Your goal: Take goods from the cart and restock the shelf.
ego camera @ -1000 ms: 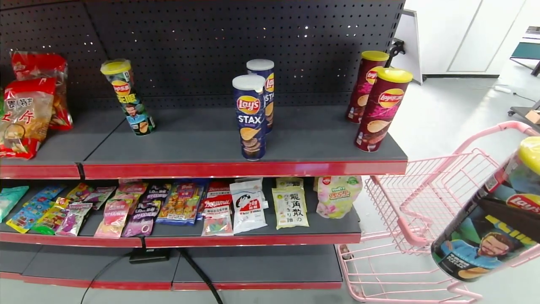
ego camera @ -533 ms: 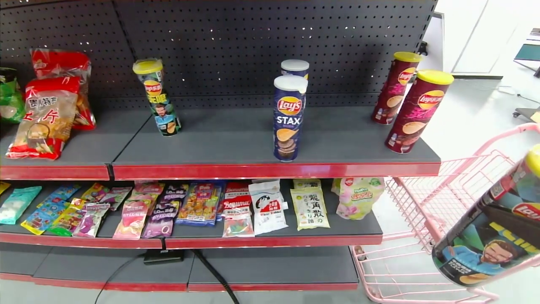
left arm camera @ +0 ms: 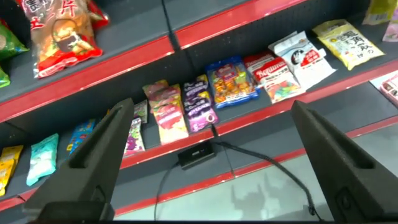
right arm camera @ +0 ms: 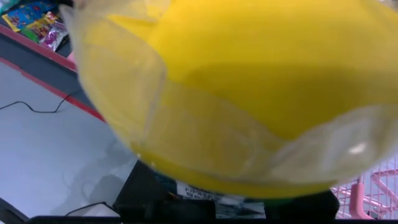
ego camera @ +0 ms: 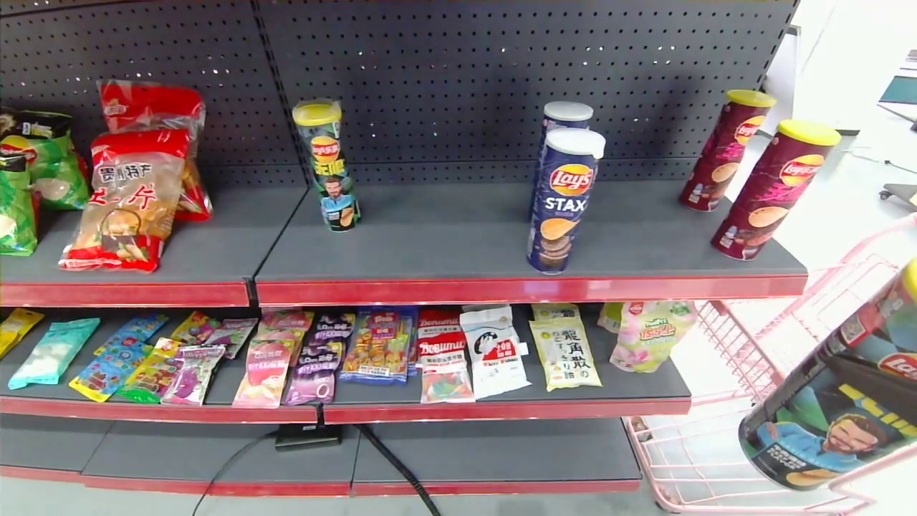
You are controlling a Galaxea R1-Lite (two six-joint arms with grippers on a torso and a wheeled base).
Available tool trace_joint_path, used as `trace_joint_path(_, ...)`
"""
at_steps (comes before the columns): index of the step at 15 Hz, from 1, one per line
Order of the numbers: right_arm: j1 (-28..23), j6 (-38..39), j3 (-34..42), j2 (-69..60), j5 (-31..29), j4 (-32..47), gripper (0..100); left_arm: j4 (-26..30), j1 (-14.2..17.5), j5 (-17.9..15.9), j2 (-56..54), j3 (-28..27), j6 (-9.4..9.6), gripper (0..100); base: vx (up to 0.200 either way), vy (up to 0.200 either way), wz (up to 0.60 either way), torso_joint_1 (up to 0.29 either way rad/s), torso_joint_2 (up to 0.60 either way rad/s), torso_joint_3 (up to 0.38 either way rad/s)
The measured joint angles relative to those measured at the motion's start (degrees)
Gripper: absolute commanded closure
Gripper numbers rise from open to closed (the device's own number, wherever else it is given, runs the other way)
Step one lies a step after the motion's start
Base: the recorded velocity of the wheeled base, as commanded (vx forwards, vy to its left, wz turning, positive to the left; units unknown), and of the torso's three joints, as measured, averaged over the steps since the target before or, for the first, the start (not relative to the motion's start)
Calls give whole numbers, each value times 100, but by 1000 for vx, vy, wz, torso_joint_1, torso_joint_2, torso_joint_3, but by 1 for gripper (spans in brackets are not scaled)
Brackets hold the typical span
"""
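We have swung left, bringing the matching can (ego camera: 328, 168) toward centre. The right claw (ego camera: 868, 369) grips our chip can (ego camera: 824, 408) at four o'clock; the left claw (left arm camera: 208, 115) gapes.

Cart (ego camera: 759, 337) right of shelf (ego camera: 530, 289); can (ego camera: 831, 401) before cart

Setting: a retail shop, or a mock-up of one. A dark shelf (ego camera: 444, 236) with red edge strips and a pegboard back panel (ego camera: 430, 72) carries chip canisters (ego camera: 562, 208) and snack bags (ego camera: 125, 208) — flat sachets (ego camera: 494, 351) fill its lower tier. A pink wire cart (ego camera: 745, 351) stands just right of the shelf.
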Motion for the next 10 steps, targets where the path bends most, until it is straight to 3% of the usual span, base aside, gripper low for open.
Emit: trace_joint_path(10,373,-377,15,-83,1,2,100,0,-2,0,-63,17,0,0,0,200,0,1,0,1)
